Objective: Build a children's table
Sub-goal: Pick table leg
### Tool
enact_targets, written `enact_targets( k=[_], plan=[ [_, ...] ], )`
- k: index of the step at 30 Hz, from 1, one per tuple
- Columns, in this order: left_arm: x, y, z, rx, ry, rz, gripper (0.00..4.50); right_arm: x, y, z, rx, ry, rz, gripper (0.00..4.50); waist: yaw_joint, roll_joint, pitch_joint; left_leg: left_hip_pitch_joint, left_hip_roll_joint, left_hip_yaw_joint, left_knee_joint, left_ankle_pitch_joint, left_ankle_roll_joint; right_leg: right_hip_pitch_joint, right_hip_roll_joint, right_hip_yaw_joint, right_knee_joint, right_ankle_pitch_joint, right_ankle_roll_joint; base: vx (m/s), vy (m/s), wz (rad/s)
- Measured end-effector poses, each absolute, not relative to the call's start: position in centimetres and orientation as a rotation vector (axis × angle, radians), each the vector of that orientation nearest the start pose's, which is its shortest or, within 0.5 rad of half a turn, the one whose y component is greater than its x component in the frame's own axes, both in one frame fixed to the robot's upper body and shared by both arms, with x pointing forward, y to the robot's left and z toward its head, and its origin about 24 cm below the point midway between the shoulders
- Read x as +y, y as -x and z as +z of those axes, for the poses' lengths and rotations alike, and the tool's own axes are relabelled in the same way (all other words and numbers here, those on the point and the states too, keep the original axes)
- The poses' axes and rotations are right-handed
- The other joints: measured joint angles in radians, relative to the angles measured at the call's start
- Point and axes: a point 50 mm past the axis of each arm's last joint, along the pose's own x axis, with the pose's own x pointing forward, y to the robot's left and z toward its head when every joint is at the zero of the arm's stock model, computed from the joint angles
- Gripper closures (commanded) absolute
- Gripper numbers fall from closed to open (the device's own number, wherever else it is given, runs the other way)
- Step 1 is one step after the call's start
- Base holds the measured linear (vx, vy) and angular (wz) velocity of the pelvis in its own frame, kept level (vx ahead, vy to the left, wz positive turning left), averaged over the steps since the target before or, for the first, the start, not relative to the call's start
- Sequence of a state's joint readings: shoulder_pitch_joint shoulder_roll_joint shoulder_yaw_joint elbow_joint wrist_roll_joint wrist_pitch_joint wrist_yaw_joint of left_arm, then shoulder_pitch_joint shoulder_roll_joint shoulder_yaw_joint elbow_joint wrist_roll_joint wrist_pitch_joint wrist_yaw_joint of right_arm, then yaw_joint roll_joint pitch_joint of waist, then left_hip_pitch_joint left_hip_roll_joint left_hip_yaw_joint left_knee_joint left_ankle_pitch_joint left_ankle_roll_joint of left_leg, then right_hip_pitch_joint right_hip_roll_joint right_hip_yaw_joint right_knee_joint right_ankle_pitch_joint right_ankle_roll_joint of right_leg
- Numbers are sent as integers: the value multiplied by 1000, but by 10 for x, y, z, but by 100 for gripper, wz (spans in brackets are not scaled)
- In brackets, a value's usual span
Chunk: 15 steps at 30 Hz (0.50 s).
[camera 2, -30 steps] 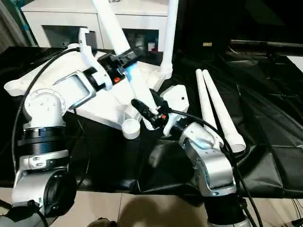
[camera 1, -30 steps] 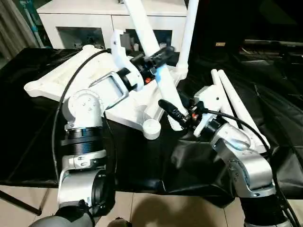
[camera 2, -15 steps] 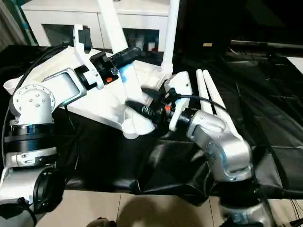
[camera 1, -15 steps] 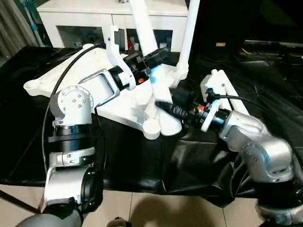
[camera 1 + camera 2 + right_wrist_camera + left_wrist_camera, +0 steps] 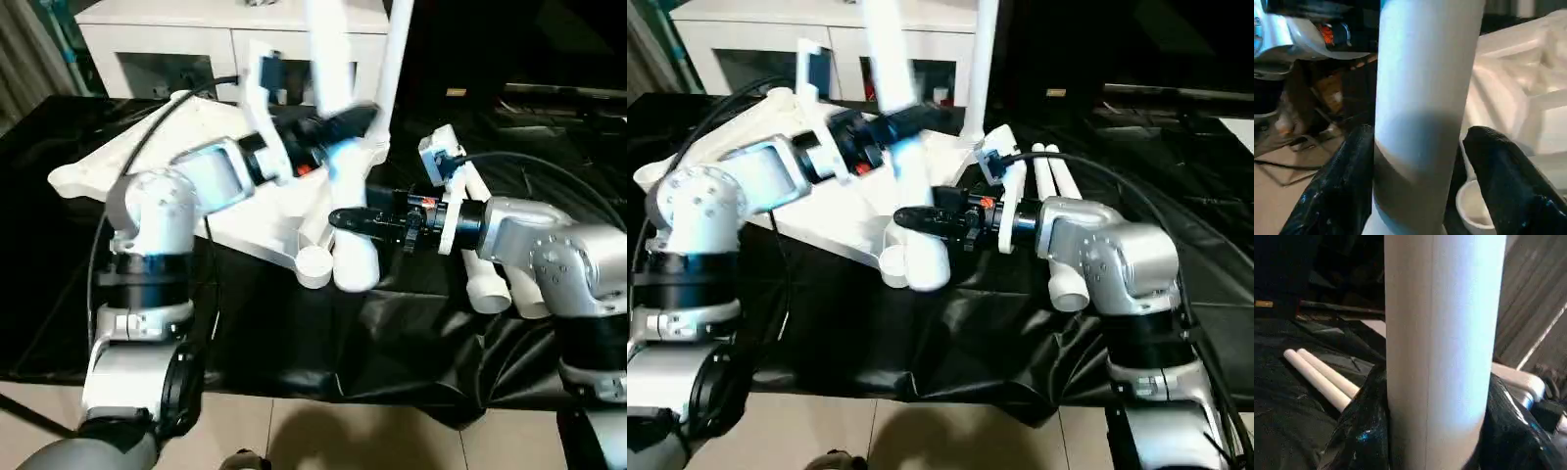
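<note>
The children's table lies as an upside-down white tabletop (image 5: 127,162) on black cloth, with one leg (image 5: 392,69) standing in a far corner socket. My left gripper (image 5: 348,122) is shut on another white leg (image 5: 328,39), holding it steeply tilted over the top; its black fingers (image 5: 1361,431) hug the tube on both sides. The leg's lower end (image 5: 355,264) hangs beside the near corner socket (image 5: 313,266). My right gripper (image 5: 343,217) reaches in from the right and straddles that lower part. It is open, with a slim gap beside one of its fingers (image 5: 1503,186).
Two loose white legs (image 5: 485,279) lie side by side on the black cloth (image 5: 411,333) to the right, under my right forearm. A white glass-door cabinet (image 5: 167,39) stands behind the table. The cloth's front edge drops to a tiled floor.
My right arm swung out to the right, so its gripper now points left at the leg's lower part with wider jaws. My left arm turned the leg more upright.
</note>
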<state>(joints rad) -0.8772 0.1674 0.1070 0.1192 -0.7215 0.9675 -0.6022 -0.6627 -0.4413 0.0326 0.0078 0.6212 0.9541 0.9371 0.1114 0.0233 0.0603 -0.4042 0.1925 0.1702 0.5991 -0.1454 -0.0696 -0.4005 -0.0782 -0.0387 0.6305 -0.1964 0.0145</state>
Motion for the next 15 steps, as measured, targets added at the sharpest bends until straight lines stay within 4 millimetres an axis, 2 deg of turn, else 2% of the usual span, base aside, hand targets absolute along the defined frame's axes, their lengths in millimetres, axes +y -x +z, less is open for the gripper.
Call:
enact_targets(
  k=[15],
  plan=[
    [69, -321, 225, 106, 359, -1238, 268, -123, -301, 163, 415, -177, 1333, 145, 1, -2, 1, 0, 0, 0, 1, 0, 0, 0, 0, 0, 1, 0, 0, 0, 0, 0]
  ],
)
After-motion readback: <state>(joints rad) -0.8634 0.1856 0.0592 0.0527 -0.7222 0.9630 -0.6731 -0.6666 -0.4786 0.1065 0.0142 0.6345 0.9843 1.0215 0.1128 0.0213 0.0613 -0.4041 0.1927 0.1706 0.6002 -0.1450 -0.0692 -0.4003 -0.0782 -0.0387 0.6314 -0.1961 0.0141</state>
